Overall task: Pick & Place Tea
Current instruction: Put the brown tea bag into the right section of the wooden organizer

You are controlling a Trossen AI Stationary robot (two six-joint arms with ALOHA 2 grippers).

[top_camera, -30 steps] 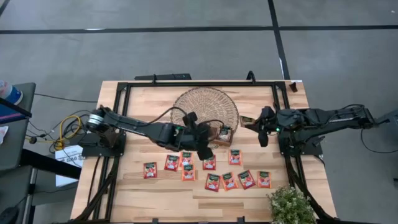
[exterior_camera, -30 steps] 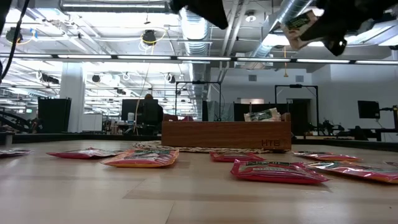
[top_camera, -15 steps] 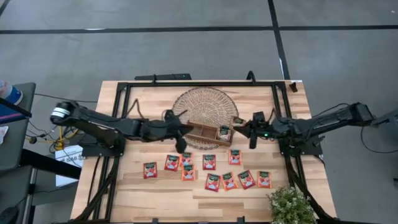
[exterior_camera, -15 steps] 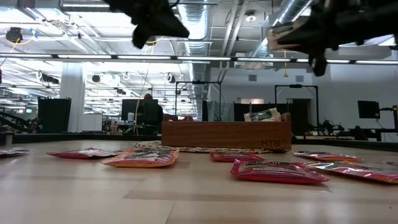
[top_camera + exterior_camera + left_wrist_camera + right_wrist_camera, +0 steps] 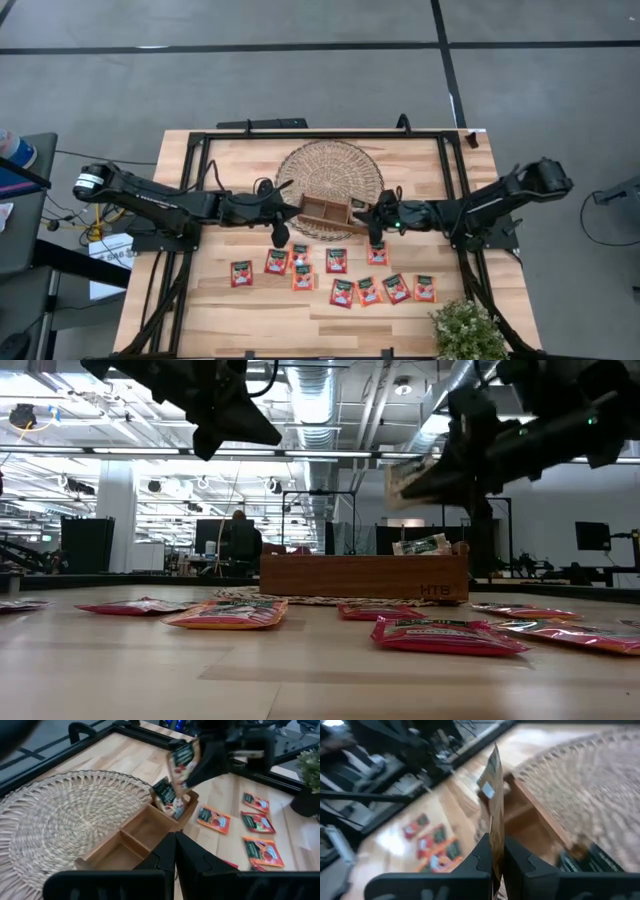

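My right gripper (image 5: pixel 376 226) is shut on one cream-and-tan tea sachet (image 5: pixel 183 761), held in the air just over the right end of the brown wooden divided tray (image 5: pixel 325 210). Another sachet (image 5: pixel 165 793) stands in the tray's end compartment. The tray rests on the near edge of a round woven mat (image 5: pixel 330 170). My left gripper (image 5: pixel 279 234) is shut and empty, above the table at the tray's left end. Several more sachets (image 5: pixel 336 262) lie flat on the table in front of the tray. My right gripper pinches the sachet by one edge (image 5: pixel 494 839) between its two fingers. The fingers come nearly level from the table's right side. The sachet sticks out past the fingertips, tilted, lifted clear above the tray's end compartment (image 5: pixel 176 805).
A small potted plant (image 5: pixel 466 328) stands at the near right corner. Black frame rails (image 5: pixel 320 134) run along the table's far edge and sides. The sachets lie in two loose rows between the tray and the near edge (image 5: pixel 384 290).
My right gripper has carried its sachet toward the table's left and down, from beside the tray to just over its right end. My left gripper has drawn back toward the table's left, from in front of the tray's right part to the tray's left end.
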